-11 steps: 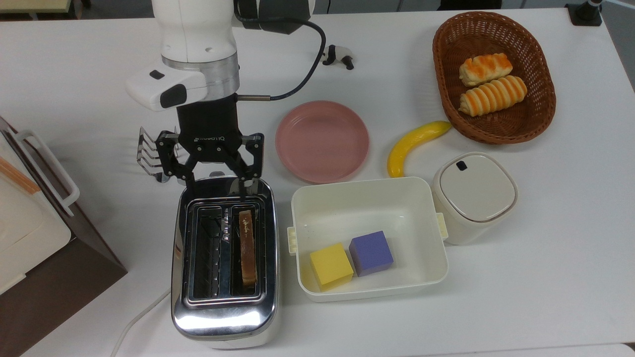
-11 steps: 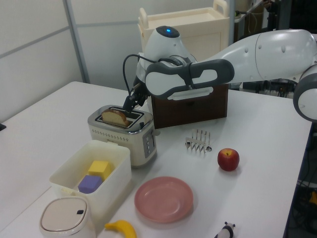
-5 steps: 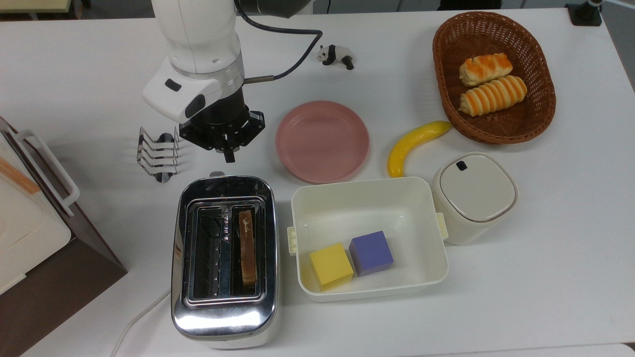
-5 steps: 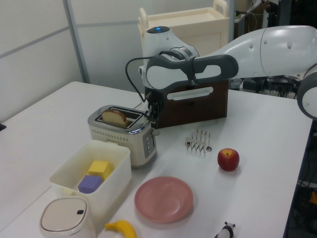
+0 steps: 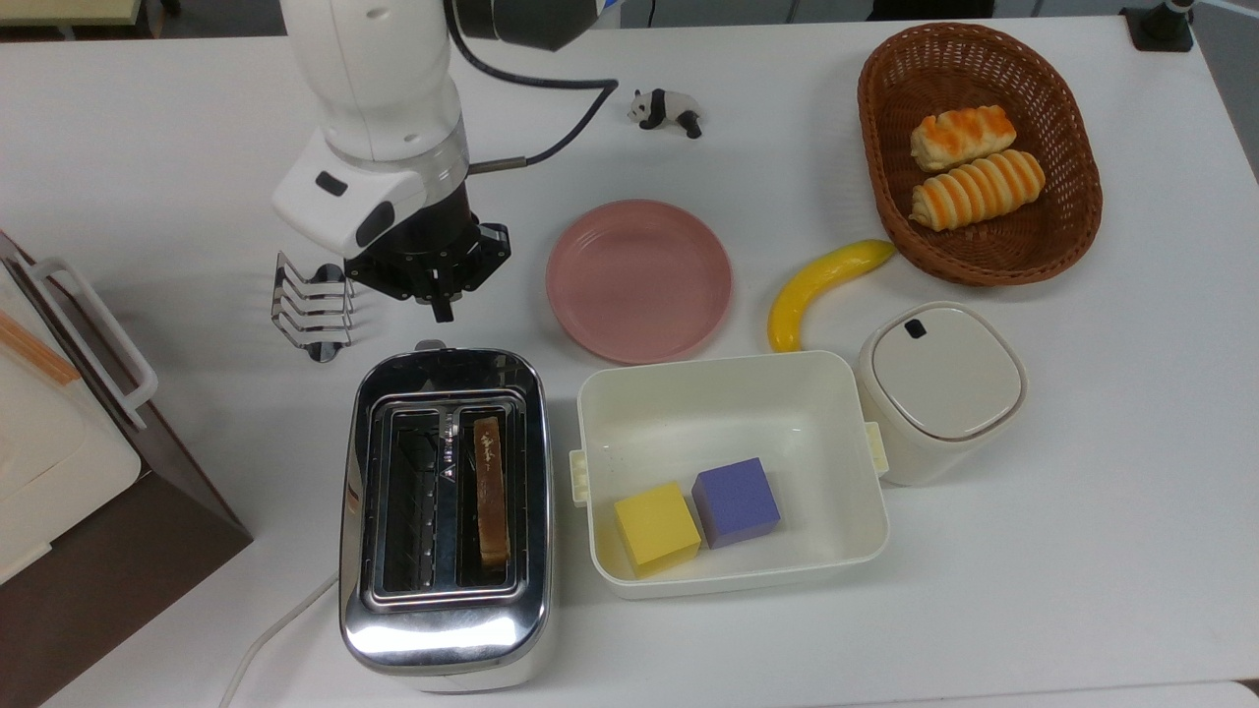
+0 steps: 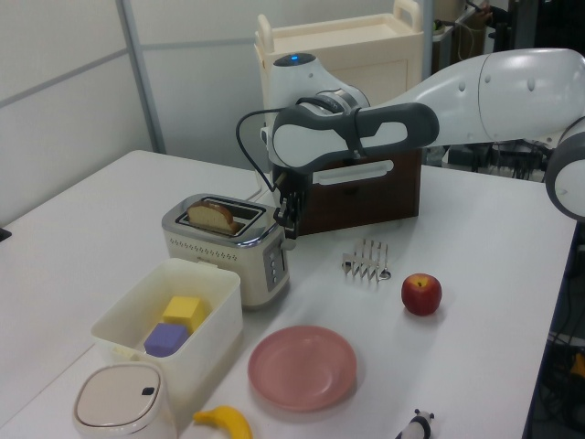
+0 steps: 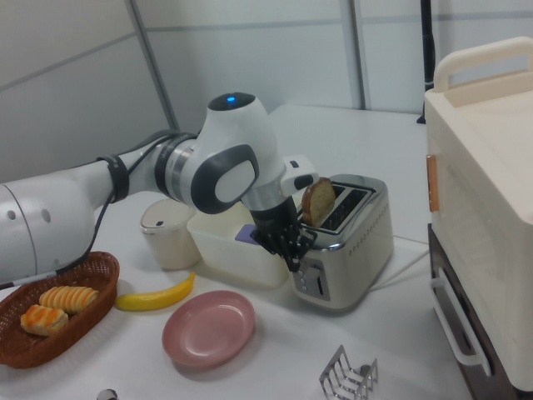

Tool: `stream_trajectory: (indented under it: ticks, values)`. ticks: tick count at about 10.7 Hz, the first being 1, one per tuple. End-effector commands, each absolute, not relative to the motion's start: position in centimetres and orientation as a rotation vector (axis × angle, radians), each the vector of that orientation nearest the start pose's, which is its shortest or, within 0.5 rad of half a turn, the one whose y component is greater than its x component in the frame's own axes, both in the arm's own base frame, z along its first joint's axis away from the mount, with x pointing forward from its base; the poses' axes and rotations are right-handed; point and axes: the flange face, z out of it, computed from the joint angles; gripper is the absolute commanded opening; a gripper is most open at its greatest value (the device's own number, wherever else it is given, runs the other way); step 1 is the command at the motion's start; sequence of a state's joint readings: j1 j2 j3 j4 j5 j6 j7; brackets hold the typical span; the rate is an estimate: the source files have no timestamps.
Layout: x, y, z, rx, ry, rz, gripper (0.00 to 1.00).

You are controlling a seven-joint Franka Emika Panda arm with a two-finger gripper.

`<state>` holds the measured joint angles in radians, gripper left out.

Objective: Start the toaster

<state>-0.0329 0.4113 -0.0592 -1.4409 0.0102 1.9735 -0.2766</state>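
Note:
The chrome two-slot toaster stands at the front left of the white table, with a slice of toast upright in the slot toward the top view's right. Its small lever tab sticks out from the far end. My gripper hangs just beyond that end, a little above the tab, pointing down with its fingers shut on nothing. In the left view the gripper is beside the toaster's end face. The right view puts the gripper over the end panel of the toaster.
A wire toast rack stands close to the gripper on the top view's left. A pink plate, a white bin with two cubes, a banana, a lidded pot and a bread basket lie to the right. A box appliance fills the left edge.
The gripper pulled back from over the toaster's slots, turned to point downward and shut its fingers. Since half a second ago it has shifted slightly toward the top view's left.

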Motion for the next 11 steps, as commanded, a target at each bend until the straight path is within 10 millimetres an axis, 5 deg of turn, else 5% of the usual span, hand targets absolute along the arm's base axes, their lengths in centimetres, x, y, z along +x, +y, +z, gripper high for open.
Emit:
stream_trajectory:
  ticks: [1, 11]
  values:
    - [69.1, -7.1, 45.6, -3.178, -0.352, -0.169, 0.0]
    - [71.2, -7.6, 38.1, -3.221, -0.399, -0.143, 0.0]
